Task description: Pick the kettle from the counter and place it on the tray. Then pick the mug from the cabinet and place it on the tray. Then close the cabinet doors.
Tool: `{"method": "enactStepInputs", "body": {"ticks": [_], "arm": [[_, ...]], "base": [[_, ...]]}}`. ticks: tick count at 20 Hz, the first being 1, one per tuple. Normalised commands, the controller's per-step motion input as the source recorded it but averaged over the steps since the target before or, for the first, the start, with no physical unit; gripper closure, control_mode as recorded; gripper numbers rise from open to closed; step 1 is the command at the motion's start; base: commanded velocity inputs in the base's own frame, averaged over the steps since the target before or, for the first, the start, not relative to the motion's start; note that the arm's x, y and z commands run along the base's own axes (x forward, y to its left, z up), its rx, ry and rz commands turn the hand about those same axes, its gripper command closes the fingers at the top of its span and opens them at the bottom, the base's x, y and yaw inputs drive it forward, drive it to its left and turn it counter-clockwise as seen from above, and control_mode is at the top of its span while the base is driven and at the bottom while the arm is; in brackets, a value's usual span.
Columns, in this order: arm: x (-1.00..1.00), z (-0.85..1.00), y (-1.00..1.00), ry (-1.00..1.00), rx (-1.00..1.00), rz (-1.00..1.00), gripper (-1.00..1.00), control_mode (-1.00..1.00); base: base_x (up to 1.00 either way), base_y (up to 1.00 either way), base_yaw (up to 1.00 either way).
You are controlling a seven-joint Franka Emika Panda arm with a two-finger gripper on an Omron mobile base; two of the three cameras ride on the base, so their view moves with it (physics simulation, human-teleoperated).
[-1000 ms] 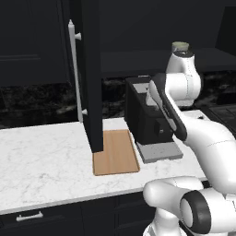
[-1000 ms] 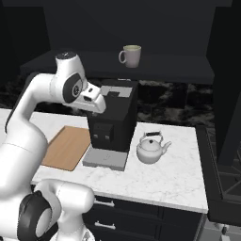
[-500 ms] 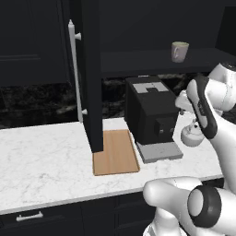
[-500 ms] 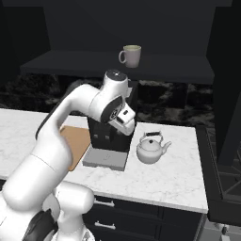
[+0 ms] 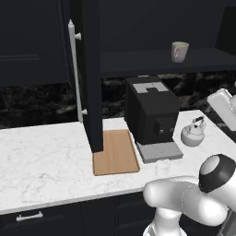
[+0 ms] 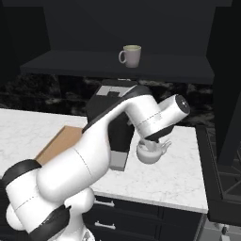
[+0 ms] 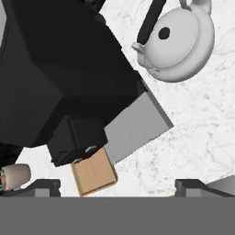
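The white-silver kettle (image 5: 193, 134) stands on the marble counter (image 5: 46, 161), right of the black coffee machine (image 5: 150, 113). In the right base view my arm crosses in front of the kettle (image 6: 149, 154) and hides part of it. The hand view looks down on the kettle (image 7: 181, 41) at its top right, well away from the fingertips. My gripper (image 7: 117, 187) is open with nothing between its tips. The wooden tray (image 5: 115, 151) lies bare left of the machine. The pale mug (image 5: 179, 51) sits on the shelf of the open cabinet (image 5: 156, 62).
The left cabinet door (image 5: 91, 78) stands open edge-on above the tray's left end, its silver bar handle (image 5: 73, 69) facing left. The machine's grey drip plate (image 5: 159, 151) lies between tray and kettle. A dark stove edge (image 6: 221, 188) borders the counter on the right.
My arm has swung from the left side of the coffee machine across to the right, so the hand now hangs off to the side of the kettle. Kettle, mug and tray have not moved.
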Motion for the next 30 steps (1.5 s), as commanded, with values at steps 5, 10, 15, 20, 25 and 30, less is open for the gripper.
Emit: {"method": "enactStepInputs", "body": {"ticks": [5, 10, 15, 20, 25, 30], "arm": [[0.01, -0.1, 0.0, -0.02, 0.04, -0.03, -1.0, -1.0], [0.13, -0.33, 0.0, -0.05, 0.0, -0.08, -1.0, -1.0], [0.25, -0.3, 0.0, -0.01, 0.0, -0.1, -1.0, -1.0], [0.29, -0.12, 0.0, 0.01, 0.0, -0.1, -1.0, -1.0], [0.39, -0.11, 0.0, 0.05, 0.0, -0.06, -1.0, -1.0], [0.41, -0.27, -0.05, 0.01, -0.02, -0.07, -1.0, -1.0]], "base": [[0.0, 0.0, 0.0], [0.0, 0.0, 0.0], [0.0, 0.0, 0.0], [0.0, 0.0, 0.0], [0.0, 0.0, 0.0], [0.0, 0.0, 0.0]]}}
